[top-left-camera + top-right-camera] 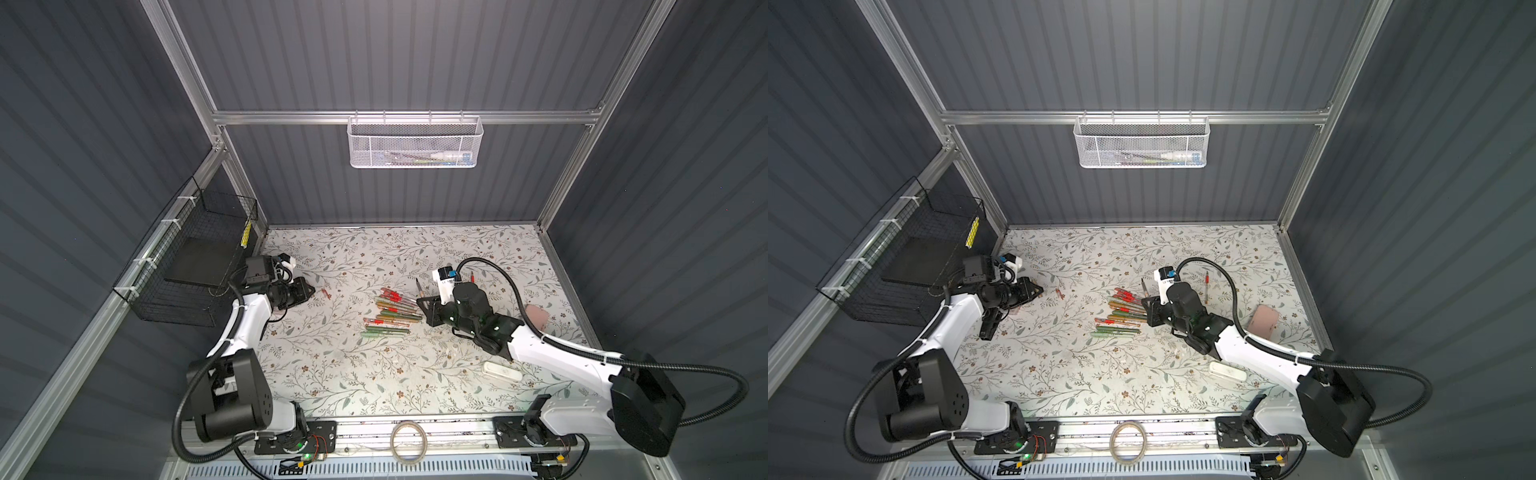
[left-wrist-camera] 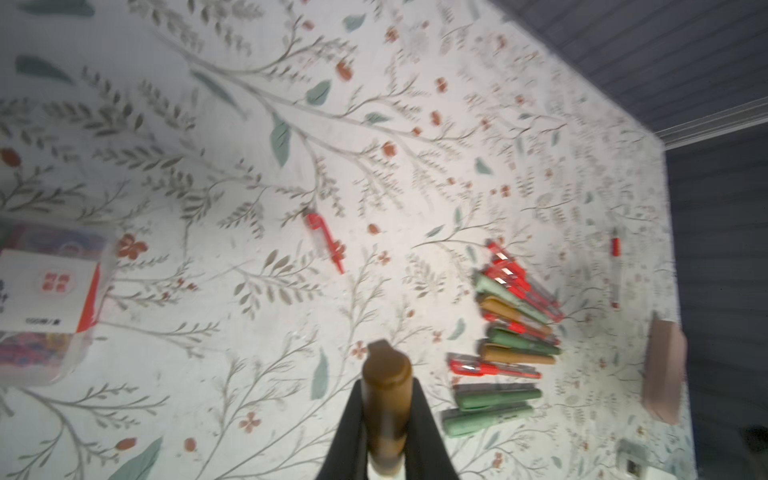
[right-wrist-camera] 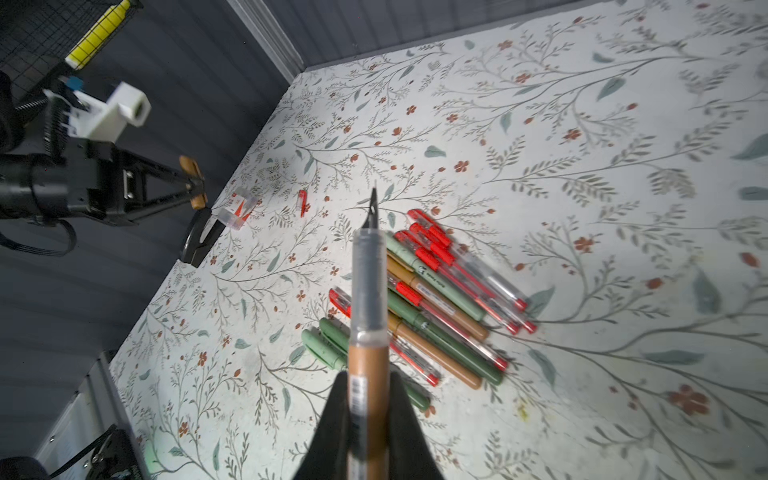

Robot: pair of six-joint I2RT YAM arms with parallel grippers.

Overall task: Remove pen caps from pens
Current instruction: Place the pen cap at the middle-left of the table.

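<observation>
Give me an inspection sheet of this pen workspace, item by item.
Surface: floral table, flat.
Job's things: pens piled mid-table; one red pen lies apart; loose red cap near the left arm.
Clutter: pink case, white case, clear box, tape roll.
Grippers: left gripper shut on brown cap; right gripper shut on uncapped brown pen.
Cables: black hoses loop from both arms.
Surroundings: black wire basket on side wall; white mesh basket on back wall.
</observation>
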